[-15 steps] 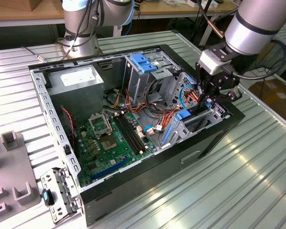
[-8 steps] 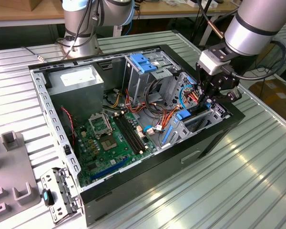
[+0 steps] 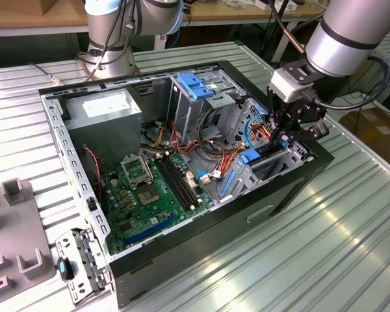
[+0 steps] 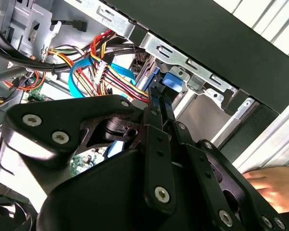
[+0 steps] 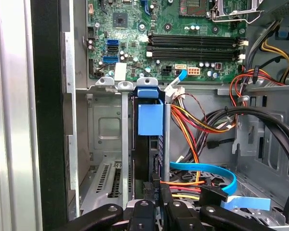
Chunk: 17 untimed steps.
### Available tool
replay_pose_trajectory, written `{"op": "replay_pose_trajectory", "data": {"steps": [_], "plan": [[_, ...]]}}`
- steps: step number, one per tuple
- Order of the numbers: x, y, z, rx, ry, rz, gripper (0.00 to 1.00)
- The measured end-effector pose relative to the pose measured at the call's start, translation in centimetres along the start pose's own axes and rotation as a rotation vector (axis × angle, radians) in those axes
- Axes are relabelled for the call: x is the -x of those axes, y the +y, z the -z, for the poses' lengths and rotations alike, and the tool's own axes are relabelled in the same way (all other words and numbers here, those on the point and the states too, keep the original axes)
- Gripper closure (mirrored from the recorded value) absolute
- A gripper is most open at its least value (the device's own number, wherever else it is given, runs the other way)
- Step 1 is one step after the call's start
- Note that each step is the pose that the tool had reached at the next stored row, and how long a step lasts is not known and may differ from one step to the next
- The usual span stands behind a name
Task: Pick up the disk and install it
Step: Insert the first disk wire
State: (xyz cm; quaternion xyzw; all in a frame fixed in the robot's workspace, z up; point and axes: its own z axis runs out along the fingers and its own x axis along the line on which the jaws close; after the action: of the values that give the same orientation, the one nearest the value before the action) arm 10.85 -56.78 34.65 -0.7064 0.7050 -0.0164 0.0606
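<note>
The black, bolted-link gripper reaches down into the open computer case at its edge toward the exterior view's right, its two slim fingers drawn almost together on the thin upper edge of the disk, which stands on its narrow side in the drive bay. In the first wrist view the disk is a dark slab between pale sheet-metal bay walls, with a bright blue plastic tab on its face and a blue rail cap at its far end, touching the bay frame. Just beside it runs a bundle of red, yellow and orange wires and a flat glossy blue ribbon cable, both near the fingers. Beyond the bay lies the green motherboard with black memory slots and a square metal processor socket. A grey power-supply box with a white label, its print too small to read, sits in the far corner of the case. The case rests on a ribbed metal table. A blurred hand shows behind the gripper in the second wrist view.
</note>
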Motion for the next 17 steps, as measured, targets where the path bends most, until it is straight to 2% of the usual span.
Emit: {"op": "replay_pose_trajectory", "data": {"steps": [4, 9, 14, 17], "plan": [[0.09, -0.02, 0.21, -0.0001, 0.0000, -0.002, 0.84], [0.19, -0.02, 0.17, -0.0002, 0.0004, -0.004, 0.84], [0.17, 0.02, -0.18, -0.0002, 0.0003, -0.004, 0.84], [0.14, 0.07, -0.68, -0.0002, -0.0032, -0.005, 0.84]]}}
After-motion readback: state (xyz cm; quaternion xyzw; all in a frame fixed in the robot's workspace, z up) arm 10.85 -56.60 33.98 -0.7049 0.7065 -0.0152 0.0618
